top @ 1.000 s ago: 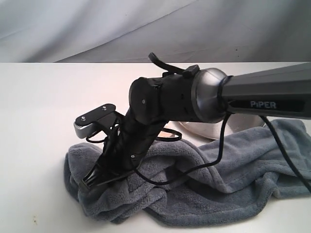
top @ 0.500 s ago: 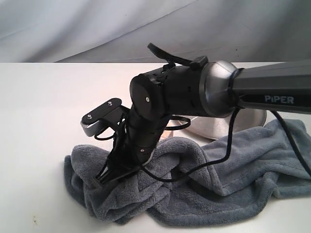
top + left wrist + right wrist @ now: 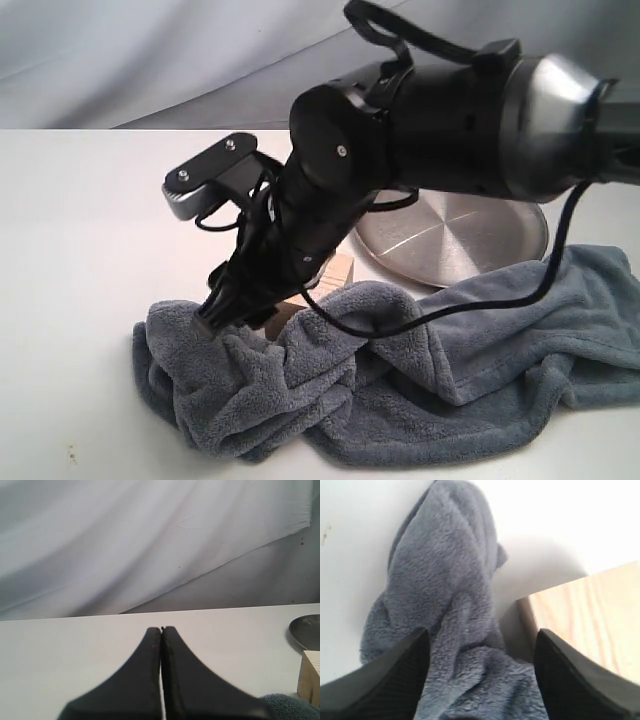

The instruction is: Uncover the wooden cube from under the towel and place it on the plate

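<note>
We see the right gripper (image 3: 214, 318) higher than it was a second ago. Then its tips were pressed down into the left bunch of the towel (image 3: 450, 370); now they sit at the top of that bunch, and the arm fills more of the exterior view. In the right wrist view the right gripper (image 3: 482, 632) has its fingers (image 3: 395, 680) spread wide. A ridge of towel (image 3: 450, 605) lies between them, and we see neither finger clamping the cloth.

The biggest change is the wooden cube (image 3: 337, 270). A second ago and half a second ago we saw only a small bit of it there; now more pale wood shows behind the bunched towel, partly hidden by the arm. It stands on the white table (image 3: 80, 220), near the plate (image 3: 470, 235) and not on it. In the right wrist view the wooden cube (image 3: 585, 615) lies just beside one spread finger.

With the arm raised, much more of the plate shows than before. The towel lies heaped in front of it, and on the right it covers the near rim.

The left gripper (image 3: 161, 629) has its fingers pressed together above the table. In its view we see the plate (image 3: 306, 630), the wooden cube (image 3: 310, 677) and a bit of towel (image 3: 285, 705) off to one side.
</note>
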{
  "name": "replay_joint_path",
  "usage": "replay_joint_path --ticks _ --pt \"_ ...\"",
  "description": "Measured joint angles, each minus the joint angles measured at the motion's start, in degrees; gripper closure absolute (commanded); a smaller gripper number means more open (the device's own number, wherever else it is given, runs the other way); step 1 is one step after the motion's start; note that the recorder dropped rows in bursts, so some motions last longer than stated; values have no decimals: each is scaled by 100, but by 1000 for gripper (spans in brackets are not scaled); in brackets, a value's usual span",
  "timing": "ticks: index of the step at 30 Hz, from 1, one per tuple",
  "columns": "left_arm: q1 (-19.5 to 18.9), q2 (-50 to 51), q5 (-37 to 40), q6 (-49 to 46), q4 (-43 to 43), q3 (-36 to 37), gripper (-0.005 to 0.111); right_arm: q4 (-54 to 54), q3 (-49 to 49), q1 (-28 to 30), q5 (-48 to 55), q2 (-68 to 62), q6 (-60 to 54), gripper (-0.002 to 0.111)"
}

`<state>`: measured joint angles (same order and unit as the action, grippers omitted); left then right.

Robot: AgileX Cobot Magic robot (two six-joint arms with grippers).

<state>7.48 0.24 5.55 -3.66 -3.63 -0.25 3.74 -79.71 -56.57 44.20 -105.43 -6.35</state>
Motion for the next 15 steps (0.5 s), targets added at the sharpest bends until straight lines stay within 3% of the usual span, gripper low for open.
replay_joint_path --ticks 7,15 --pt "0 0 0 0 0 0 107 -2014 -1 0 1 -2 1541 58" --pt "0 0 0 0 0 0 107 -2019 56 139 17 -98 1215 53"
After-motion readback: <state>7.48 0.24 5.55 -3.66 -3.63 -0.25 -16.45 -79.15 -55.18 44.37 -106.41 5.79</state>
